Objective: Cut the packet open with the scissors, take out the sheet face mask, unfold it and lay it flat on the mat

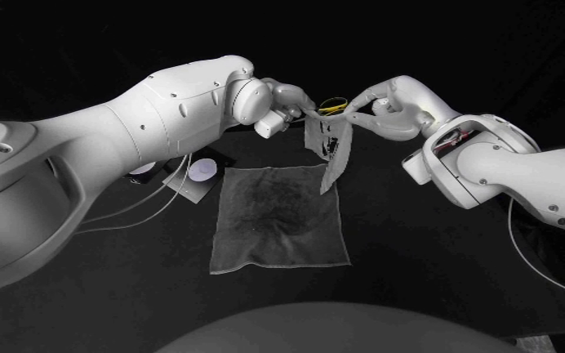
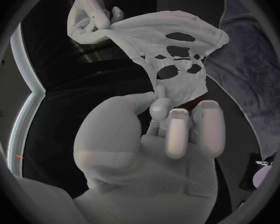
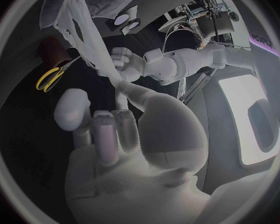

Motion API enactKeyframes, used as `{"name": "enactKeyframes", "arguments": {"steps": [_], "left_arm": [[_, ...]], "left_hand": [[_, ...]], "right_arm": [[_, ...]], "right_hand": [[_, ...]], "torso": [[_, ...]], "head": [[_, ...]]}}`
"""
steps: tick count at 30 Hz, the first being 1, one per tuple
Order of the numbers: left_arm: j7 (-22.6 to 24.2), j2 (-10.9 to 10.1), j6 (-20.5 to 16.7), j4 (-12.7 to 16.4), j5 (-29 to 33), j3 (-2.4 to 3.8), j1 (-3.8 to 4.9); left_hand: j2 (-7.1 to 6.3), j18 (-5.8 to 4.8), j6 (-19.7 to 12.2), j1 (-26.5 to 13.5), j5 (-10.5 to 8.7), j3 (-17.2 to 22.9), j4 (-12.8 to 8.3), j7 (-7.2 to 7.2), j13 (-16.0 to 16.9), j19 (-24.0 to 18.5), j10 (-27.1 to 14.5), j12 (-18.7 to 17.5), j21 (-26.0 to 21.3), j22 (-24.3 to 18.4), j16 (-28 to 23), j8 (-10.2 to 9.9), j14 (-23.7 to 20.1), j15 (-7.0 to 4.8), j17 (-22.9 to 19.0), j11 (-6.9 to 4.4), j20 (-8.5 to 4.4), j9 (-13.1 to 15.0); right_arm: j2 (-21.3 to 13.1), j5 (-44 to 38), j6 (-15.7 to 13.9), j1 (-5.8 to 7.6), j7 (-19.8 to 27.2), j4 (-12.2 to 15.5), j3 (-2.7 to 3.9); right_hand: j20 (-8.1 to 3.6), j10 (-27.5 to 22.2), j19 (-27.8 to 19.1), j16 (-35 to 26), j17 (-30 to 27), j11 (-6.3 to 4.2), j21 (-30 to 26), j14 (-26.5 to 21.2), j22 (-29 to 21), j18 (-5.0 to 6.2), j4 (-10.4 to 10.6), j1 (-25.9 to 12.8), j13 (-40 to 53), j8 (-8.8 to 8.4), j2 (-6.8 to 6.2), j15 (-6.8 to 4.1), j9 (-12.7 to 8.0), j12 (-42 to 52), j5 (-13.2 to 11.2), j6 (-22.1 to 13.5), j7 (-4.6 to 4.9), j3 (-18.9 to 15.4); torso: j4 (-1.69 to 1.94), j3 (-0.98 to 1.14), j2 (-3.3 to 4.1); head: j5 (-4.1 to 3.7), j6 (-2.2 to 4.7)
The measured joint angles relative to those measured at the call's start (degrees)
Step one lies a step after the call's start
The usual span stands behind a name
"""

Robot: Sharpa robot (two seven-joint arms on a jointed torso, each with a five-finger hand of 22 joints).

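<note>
The white sheet mask [image 1: 332,142] hangs part unfolded in the air above the far edge of the grey mat [image 1: 280,216], its eye and mouth holes showing in the left wrist view [image 2: 171,40]. My left hand [image 1: 288,106] pinches one edge of it and my right hand [image 1: 379,109] pinches the other, so it is stretched between them. In the right wrist view the mask [image 3: 84,35] runs from my right hand's fingers [image 3: 120,97] to the left hand [image 3: 124,64]. The yellow-handled scissors [image 3: 53,77] lie on the table behind the mask, next to the dark red packet [image 3: 53,50].
Two small round white objects [image 1: 202,169] and a flat card lie on the table left of the mat, under my left arm, with thin cables running by them. The mat lies flat with nothing on it.
</note>
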Motion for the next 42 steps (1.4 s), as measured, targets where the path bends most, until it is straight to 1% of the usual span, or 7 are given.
{"name": "enactKeyframes", "arguments": {"steps": [3,8,17,23,28,32,42], "left_arm": [[0.2,0.1,0.5,0.5,-0.1,0.03,0.49],[0.2,0.2,1.7,1.6,-0.3,0.04,0.85],[0.6,1.4,3.7,1.9,-0.6,0.05,0.98],[2.0,2.8,5.0,0.8,-0.7,-0.06,0.96],[3.0,4.2,6.4,-0.2,-0.8,-0.27,0.6],[3.4,4.9,7.5,-0.8,-0.8,-0.44,0.12],[4.1,5.2,10.0,-1.5,-0.9,-0.66,-1.75]], "left_hand": [[0.06,0.0,0.0,0.1,-0.01,0.0,0.0,0.0,-0.1,0.0,0.0,-0.2,0.0,0.0,0.0,0.2,0.0,0.01,0.0,0.0,0.0,0.0],[0.14,-0.01,0.0,0.1,-0.02,0.0,0.0,0.0,-0.1,0.0,0.0,-0.3,0.0,0.0,0.0,0.2,0.0,0.01,0.0,0.0,0.0,0.0],[0.16,-0.01,-0.4,0.2,-0.16,0.0,0.0,0.0,-0.4,0.0,-0.2,-0.4,0.0,0.0,0.0,0.2,0.0,0.02,0.0,0.21,0.0,0.1],[0.16,-0.01,-0.4,0.2,0.03,0.0,0.0,0.0,-0.8,0.0,-0.2,-0.7,-0.2,0.0,0.0,0.2,0.0,0.03,0.0,0.21,0.0,0.1],[0.16,-0.01,-0.4,0.2,0.03,0.0,0.0,0.0,-0.9,0.0,-0.6,-0.8,-0.2,0.0,0.0,0.2,-0.1,0.11,0.0,0.22,0.01,0.1],[0.16,-0.01,-0.5,0.2,0.03,0.0,0.0,0.12,-1.0,0.0,-0.6,-0.8,-0.2,0.0,0.0,0.2,-0.1,0.12,0.0,0.22,0.01,0.1],[0.14,-0.01,-0.6,0.1,0.02,0.0,0.0,0.2,-1.2,0.0,-0.6,-0.8,-0.2,0.0,0.1,0.2,-0.1,0.13,0.0,0.22,0.01,0.0]], "right_arm": [[-0.8,0.7,0.7,0.14,0.0,0.8,-0.01],[-2.4,1.8,1.8,0.21,0.0,2.2,-0.05],[-5.2,3.4,3.2,0.27,-0.2,5.0,-0.44],[-6.7,3.9,3.9,0.28,-0.5,6.3,-1.02],[-7.7,4.2,4.4,0.26,-0.8,7.0,-1.52],[-8.4,4.3,4.7,0.2,-1.0,7.4,-1.9],[-9.3,4.7,5.0,0.02,-1.5,8.6,-2.4]], "right_hand": [[0.0,0.0,0.0,0.0,0.0,0.0,0.0,0.0,0.0,0.0,0.0,0.0,0.0,0.0,0.0,0.01,0.0,0.0,0.0,0.0,-0.01,0.0],[0.0,0.0,0.0,0.0,0.0,0.0,0.0,0.0,0.0,0.0,0.0,0.0,0.0,0.0,-0.01,-0.03,0.0,0.0,0.2,0.0,-0.01,0.0],[0.0,0.0,0.0,0.0,0.0,0.0,0.0,0.1,0.0,0.0,0.0,0.0,0.0,0.0,-0.01,-0.12,0.0,0.0,0.2,0.0,-0.03,0.0],[0.0,0.0,0.0,0.0,0.0,0.0,0.0,0.1,0.0,0.0,0.0,0.0,0.0,0.0,-0.01,-0.12,0.0,0.0,0.2,-0.1,-0.11,0.0],[0.0,0.0,0.0,-0.2,0.0,0.0,0.0,0.1,0.0,0.0,0.0,0.0,0.0,0.02,-0.02,-0.12,0.0,0.0,0.1,-0.1,-0.12,0.0],[0.0,0.0,0.0,-0.2,0.0,0.0,0.0,0.1,0.0,0.0,0.0,0.0,0.0,0.05,-0.02,-0.12,0.0,0.0,0.1,-0.1,-0.14,0.0],[0.0,0.0,0.0,-0.2,0.0,0.0,0.0,0.1,0.0,-0.01,-0.1,0.0,0.0,0.18,-0.03,-0.11,0.0,-0.1,0.1,0.0,0.0,-0.1]], "torso": [[-0.13,0.14,-0.32],[-0.36,0.29,-0.85],[-0.53,0.25,-1.21],[-0.63,0.11,-1.19],[-0.77,0.0,-1.18],[-0.9,-0.01,-1.15],[-0.93,0.0,-1.04]], "head": [[-0.04,-0.01],[-0.29,-0.12],[-1.05,-0.4],[-1.52,-0.45],[-1.9,-0.63],[-2.16,-0.7],[-2.71,-0.77]]}}
